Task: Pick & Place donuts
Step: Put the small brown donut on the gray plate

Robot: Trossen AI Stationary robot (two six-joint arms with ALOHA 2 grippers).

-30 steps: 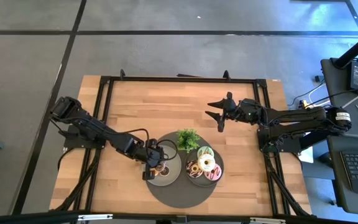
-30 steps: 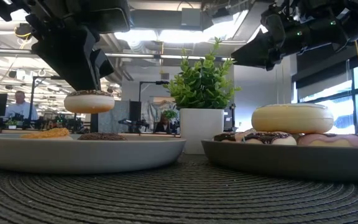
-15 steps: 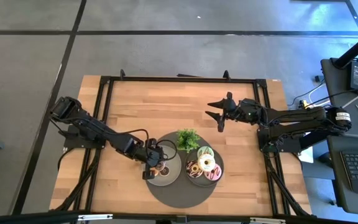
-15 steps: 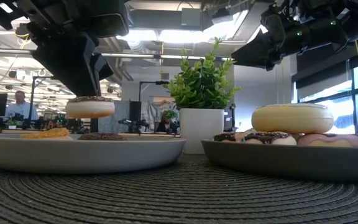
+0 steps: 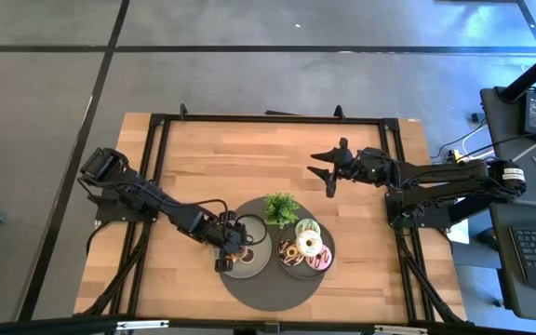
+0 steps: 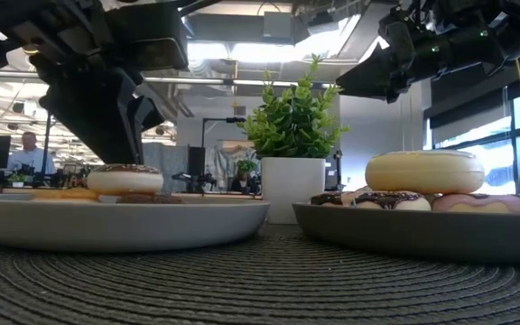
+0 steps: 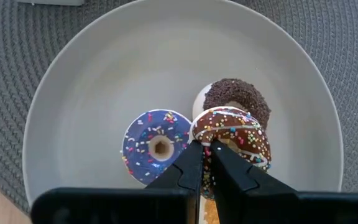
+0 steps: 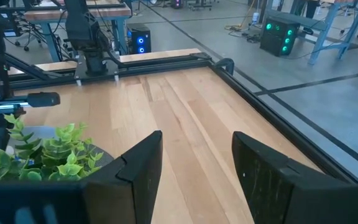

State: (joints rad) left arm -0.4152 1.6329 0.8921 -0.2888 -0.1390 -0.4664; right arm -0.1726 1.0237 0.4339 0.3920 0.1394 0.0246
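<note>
My left end effector (image 7: 205,148) hangs low over the left plate (image 7: 79,93), its two fingers pinched nearly together on the near edge of a chocolate-iced donut (image 7: 232,134) with white drizzle and sprinkles; in the low view that donut (image 6: 125,179) sits down at about rim level, so I judge it is at or almost at the tops of other donuts, above the plate's floor, though I cannot tell if it is bearing weight yet; it overlaps a dark chocolate sprinkled donut (image 7: 236,100) behind it, and a purple sprinkled donut (image 7: 156,143) lies just beside it; the risk I see is releasing while it rests partly on that dark one, so it would tip or slide onto the purple ring, or my fingers nudging the purple donut as they spread, since it lies so close to them; a sticky release could also drag the ring up again; the donut lies roughly flat, icing up, hole facing up, so its axis runs vertical and it has no real long axis, being round; my right end effector (image 5: 331,173) waits well apart over the bare counter (image 5: 240,158) beyond the small plant (image 5: 281,208), fingers spread wide and holding nothing, while the right plate (image 6: 377,230) carries a heap of donuts topped by a white one (image 6: 425,171).
</note>
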